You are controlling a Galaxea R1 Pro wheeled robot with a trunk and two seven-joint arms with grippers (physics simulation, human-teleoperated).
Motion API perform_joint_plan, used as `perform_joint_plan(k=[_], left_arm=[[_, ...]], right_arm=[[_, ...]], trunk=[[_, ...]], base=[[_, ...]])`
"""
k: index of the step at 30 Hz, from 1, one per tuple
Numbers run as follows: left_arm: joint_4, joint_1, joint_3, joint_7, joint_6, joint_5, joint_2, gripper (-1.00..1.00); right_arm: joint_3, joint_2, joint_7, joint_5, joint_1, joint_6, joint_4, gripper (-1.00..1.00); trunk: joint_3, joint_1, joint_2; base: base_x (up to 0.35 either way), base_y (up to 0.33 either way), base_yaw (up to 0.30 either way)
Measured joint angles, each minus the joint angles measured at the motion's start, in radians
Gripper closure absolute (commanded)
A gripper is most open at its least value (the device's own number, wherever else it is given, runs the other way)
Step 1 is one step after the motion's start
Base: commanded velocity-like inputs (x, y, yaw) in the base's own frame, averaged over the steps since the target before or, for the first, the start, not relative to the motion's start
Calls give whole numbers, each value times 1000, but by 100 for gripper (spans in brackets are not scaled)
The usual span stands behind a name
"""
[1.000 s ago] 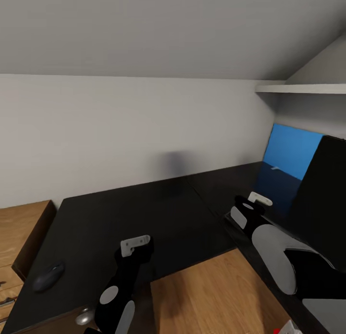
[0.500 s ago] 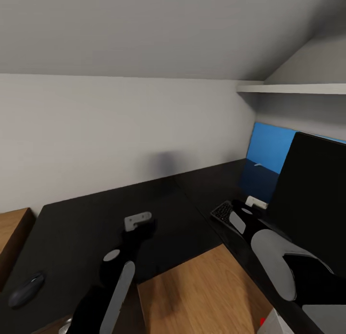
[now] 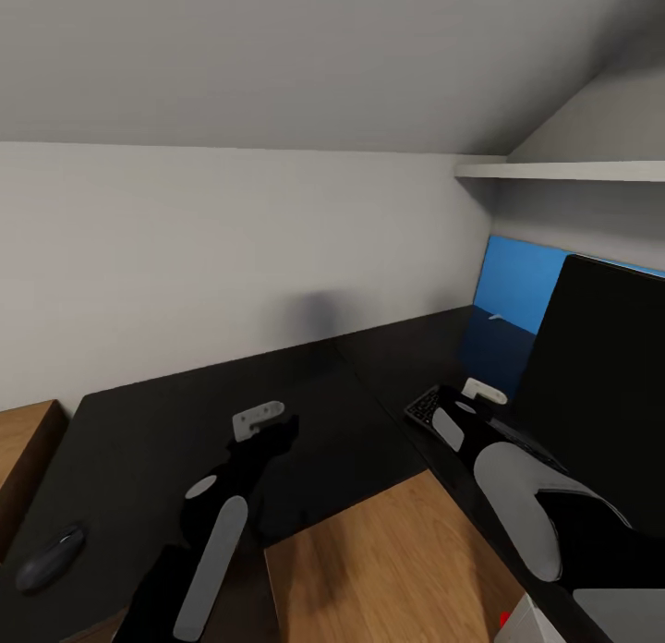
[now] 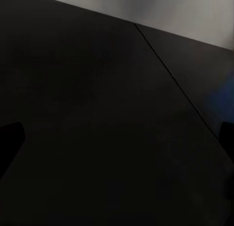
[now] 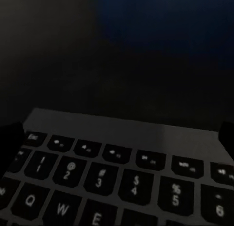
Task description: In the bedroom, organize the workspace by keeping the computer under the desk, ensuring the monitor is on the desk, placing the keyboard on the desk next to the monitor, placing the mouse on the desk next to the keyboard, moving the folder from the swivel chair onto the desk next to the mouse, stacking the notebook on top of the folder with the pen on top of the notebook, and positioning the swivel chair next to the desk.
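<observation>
Black-keyed keyboard (image 5: 122, 172) lies under the right hand (image 3: 482, 391), spread wide; left hand (image 3: 259, 419) wide, empty.

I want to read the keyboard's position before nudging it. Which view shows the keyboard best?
The right wrist view: the keyboard is seen from close, its number and letter keys legible, lying on the black desk. The head view shows just one corner of it, beside the right hand and the monitor.

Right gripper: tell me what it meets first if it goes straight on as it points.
Probably the keyboard, its top key rows lying right ahead of the right gripper; past it comes bare desk. Depth is unclear.
</observation>
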Motion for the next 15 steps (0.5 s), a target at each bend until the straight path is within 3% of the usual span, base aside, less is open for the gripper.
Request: perform_joint_plan(k=[15], left_arm=[[-1, 0, 2, 2, 0, 0, -1, -100]], right_arm=[[-2, -4, -1, -3, 6, 1, -1, -100]], trunk=[[0, 0, 0]], base=[[0, 0, -9]])
